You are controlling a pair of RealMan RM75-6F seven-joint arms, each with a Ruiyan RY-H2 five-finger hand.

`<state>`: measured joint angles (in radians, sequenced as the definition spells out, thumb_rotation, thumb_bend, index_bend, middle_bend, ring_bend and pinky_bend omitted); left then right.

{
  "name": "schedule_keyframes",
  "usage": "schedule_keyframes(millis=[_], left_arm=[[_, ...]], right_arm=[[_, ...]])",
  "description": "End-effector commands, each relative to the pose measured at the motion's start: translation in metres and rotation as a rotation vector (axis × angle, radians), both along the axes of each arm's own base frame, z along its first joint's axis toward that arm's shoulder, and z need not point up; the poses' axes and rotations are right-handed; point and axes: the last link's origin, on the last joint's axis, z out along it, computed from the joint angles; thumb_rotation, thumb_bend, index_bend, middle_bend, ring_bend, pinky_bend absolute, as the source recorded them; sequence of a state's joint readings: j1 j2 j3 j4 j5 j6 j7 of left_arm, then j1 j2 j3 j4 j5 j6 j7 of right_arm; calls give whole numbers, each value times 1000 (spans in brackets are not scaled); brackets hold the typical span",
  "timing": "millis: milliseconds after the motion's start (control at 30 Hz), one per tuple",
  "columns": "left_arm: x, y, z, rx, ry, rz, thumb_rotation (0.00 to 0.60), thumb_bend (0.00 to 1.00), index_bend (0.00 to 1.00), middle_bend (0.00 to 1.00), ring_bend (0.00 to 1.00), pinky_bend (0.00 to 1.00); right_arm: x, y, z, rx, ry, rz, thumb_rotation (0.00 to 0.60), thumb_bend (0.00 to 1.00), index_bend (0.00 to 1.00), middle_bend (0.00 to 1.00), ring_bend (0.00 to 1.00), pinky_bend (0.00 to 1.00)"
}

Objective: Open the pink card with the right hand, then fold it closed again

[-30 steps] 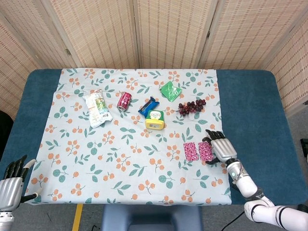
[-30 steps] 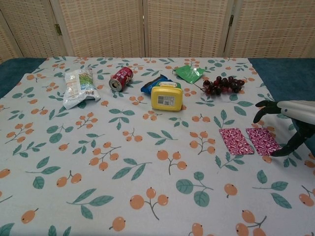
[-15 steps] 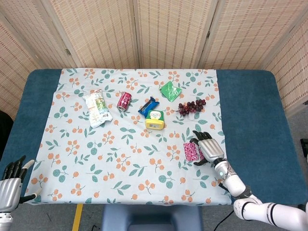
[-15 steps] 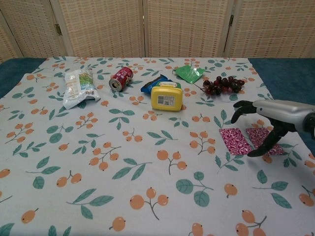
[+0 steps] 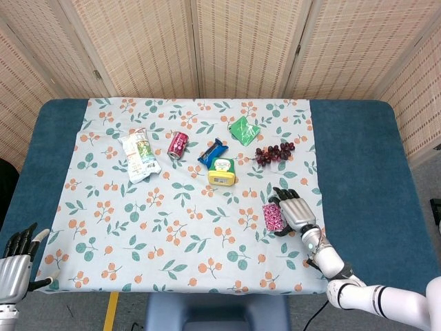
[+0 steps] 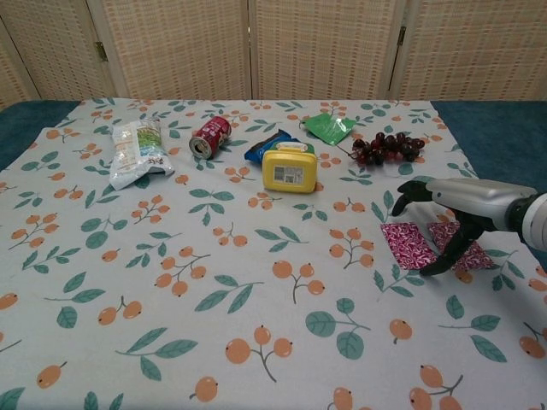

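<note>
**Pink card, lying open: risks at the fold-back step**

Right hand (image 6: 457,218): fingers spread and arched, holding nothing; hovers over the flat pink patterned paper card (image 6: 408,245), thumb tip by the left leaf's near edge, right leaf partly hidden. Risk: thin card slides on the floral tablecloth (image 6: 256,325) rather than lifting; fingertips find no edge; fold closes crooked. Left hand (image 5: 15,265): idle at near table edge, fingers apart, empty.

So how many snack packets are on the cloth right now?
3: a white-green packet at the left, a blue one tucked behind the yellow box, and a green one furthest back by the grapes. None looks hidden.
</note>
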<state>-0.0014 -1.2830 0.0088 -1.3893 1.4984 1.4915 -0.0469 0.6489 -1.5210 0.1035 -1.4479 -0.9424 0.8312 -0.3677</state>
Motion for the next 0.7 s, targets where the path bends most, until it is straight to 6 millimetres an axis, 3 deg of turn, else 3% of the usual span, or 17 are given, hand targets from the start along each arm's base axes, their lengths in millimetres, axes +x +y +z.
schedule_keyframes(millis=[33, 500, 700], left_arm=[[0, 0, 0, -1, 1, 0, 600, 214, 172, 0, 44, 0], [-1, 0, 0, 0, 1, 7, 600, 214, 173, 0, 44, 0], [-2, 0, 0, 0, -1, 8, 600, 214, 173, 0, 44, 0]], right_arm=[[0, -1, -1, 2, 3, -1, 534, 102, 197, 32, 0, 0], [3, -6, -6, 12, 24, -5, 533, 102, 197, 32, 0, 0], [3, -5, -6, 15, 31, -6, 531, 102, 249, 36, 0, 0]])
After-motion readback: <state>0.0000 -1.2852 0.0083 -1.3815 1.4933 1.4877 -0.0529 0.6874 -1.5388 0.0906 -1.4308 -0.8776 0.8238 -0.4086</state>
